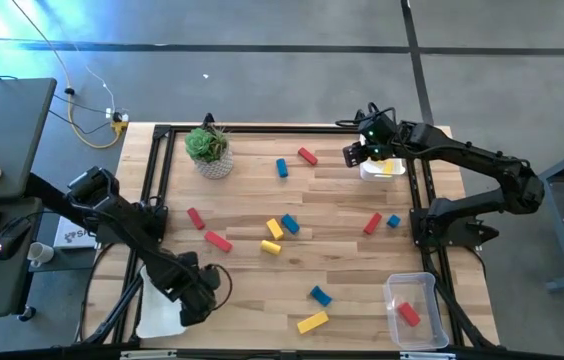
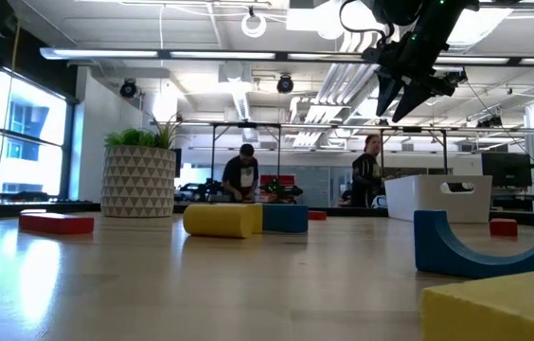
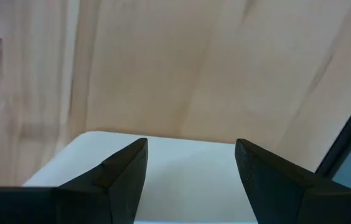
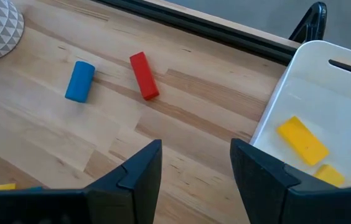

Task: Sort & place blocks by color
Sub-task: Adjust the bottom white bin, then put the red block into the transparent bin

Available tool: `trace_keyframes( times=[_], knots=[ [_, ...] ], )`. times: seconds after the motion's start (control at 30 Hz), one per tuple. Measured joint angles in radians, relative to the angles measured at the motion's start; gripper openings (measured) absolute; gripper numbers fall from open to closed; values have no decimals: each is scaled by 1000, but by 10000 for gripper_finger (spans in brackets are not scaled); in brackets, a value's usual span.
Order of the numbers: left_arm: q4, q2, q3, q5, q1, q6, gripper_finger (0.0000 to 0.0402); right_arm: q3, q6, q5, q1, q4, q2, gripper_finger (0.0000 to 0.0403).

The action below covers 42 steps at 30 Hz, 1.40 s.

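Red, blue and yellow blocks lie scattered flat on the wooden table: a blue cylinder (image 1: 282, 168) and a red bar (image 1: 307, 156) near the far edge, a yellow and blue cluster (image 1: 280, 228) in the middle, and a yellow bar (image 1: 312, 322) near the front. My right gripper (image 4: 195, 146) is open and hovers above the table beside a white tray (image 4: 325, 99) that holds two yellow blocks (image 4: 303, 140). My left gripper (image 3: 191, 146) is open over another white tray (image 3: 188, 177) at the table's near left corner. Neither holds anything.
A clear tray (image 1: 412, 300) at the near right corner holds one red block (image 1: 408, 315). A potted plant (image 1: 208, 152) stands at the far left. A black frame (image 1: 262, 128) borders the table. Two people stand in the room beyond the table.
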<state>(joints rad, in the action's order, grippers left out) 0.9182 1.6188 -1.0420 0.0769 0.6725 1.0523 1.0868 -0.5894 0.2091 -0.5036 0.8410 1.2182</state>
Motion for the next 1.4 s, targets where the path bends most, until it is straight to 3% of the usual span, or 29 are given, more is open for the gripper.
trace_keyframes(
  times=[0.43, 0.63, 0.9, 1.13, 1.4],
  knots=[
    [0, 0, -30, -24, 48, 39, 231, 0, -15, -5, 0, 0, 0, 177],
    [12, 0, -75, -80, -18, -107, 231, 0, -14, -23, 0, 0, 0, 177],
    [15, 0, -76, -69, -124, -304, 231, 0, 4, -23, 0, 0, 0, 177],
    [15, 0, -77, -162, -253, -610, 231, 0, 6, -30, 0, 0, 0, 177],
    [84, -1, -77, -172, -434, -914, 231, 0, 49, -68, 1, 0, 0, 177]
  ],
)
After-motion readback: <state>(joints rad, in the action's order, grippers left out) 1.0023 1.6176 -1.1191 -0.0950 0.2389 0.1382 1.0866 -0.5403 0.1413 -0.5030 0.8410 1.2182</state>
